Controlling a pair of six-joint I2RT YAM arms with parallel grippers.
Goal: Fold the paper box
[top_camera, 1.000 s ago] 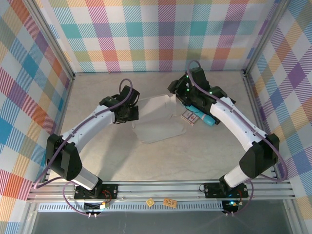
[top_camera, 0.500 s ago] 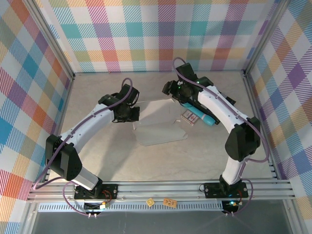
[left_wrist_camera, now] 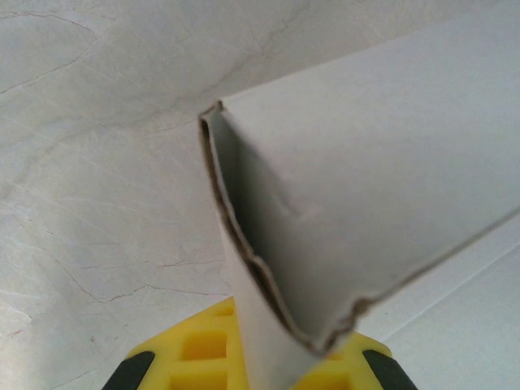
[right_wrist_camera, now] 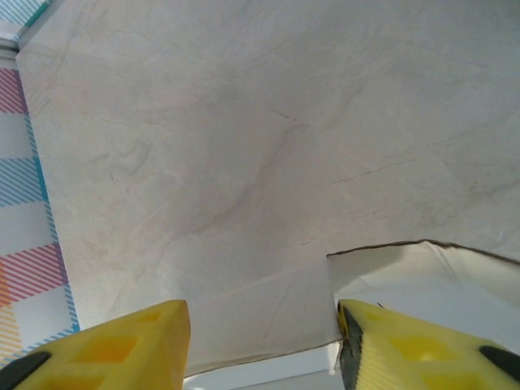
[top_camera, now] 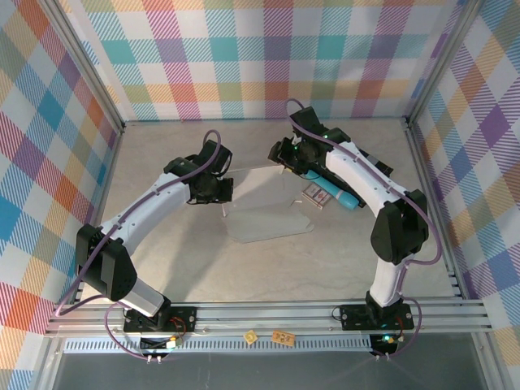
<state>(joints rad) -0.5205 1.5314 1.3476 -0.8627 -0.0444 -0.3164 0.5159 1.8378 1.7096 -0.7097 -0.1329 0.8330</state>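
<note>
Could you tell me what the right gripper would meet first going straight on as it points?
Probably the paper box, whose edge lies just ahead of the right gripper; depth is unclear, and tabletop lies beyond.

**Top external view.** Fixed above and behind my two arm bases (top_camera: 150, 313), which sit at the bottom edge. It looks steeply down from afar over the pale marbled surface (top_camera: 244, 276), with pastel plaid walls (top_camera: 268, 57) on three sides.

**Left wrist view.** Mounted on my left pincer (left_wrist_camera: 272, 361), it faces forward past the yellow fingers (left_wrist_camera: 195, 353). It is very near a raised flap of the thin white cardboard paper box (left_wrist_camera: 366, 187).

**Right wrist view.** Mounted on my right pincer (right_wrist_camera: 264, 345), it sits well above the surface and faces down between the yellow fingertips (right_wrist_camera: 122, 341).

**Overlap.** All three views share the paper box and the surface around it.
</note>
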